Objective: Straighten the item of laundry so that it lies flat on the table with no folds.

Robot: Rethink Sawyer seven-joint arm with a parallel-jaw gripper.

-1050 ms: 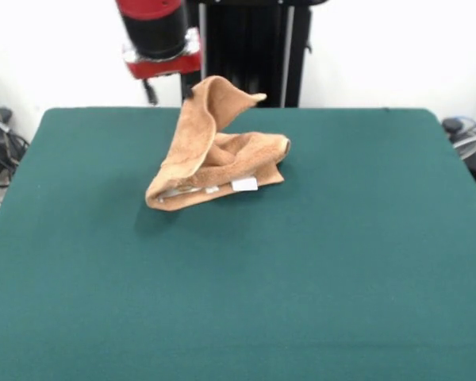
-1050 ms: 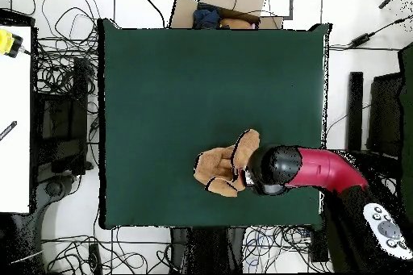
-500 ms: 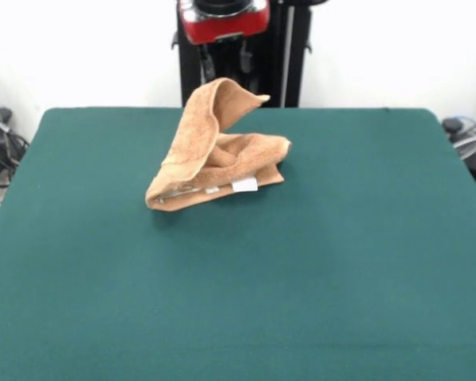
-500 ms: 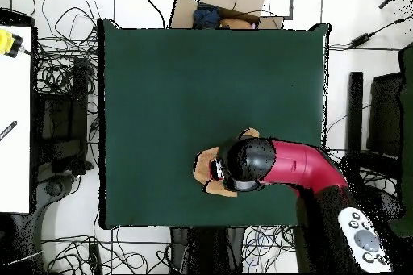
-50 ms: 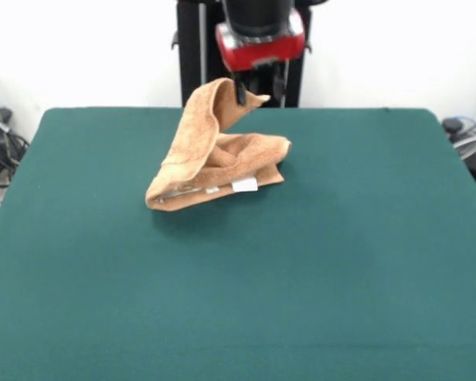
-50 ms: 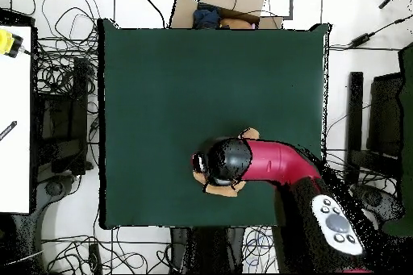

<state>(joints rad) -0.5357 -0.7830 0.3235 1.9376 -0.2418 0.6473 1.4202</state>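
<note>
The item of laundry [image 5: 214,159], an orange-tan towel, lies crumpled at the far middle of the green table [image 5: 341,254]. One part stands up in a folded peak, and white labels show at its near hem. My gripper [image 5: 259,90] hangs under the red wrist just right of the peak. It is open, one finger by the peak and the other to the right, and the towel's pointed tip shows between them. In the overhead view the arm [image 6: 270,161] covers most of the towel [image 6: 219,190], and the gripper is hidden under the wrist.
The black pedestal column [image 5: 192,55] stands right behind the towel. Cables lie off both sides of the table [image 6: 161,86]. A cardboard box [image 6: 222,2] sits beyond one table edge and a white desk [image 6: 14,127] stands off to the side.
The arm has swung across in the front view, from left of the towel's peak to just right of it. The towel has kept its shape and place.
</note>
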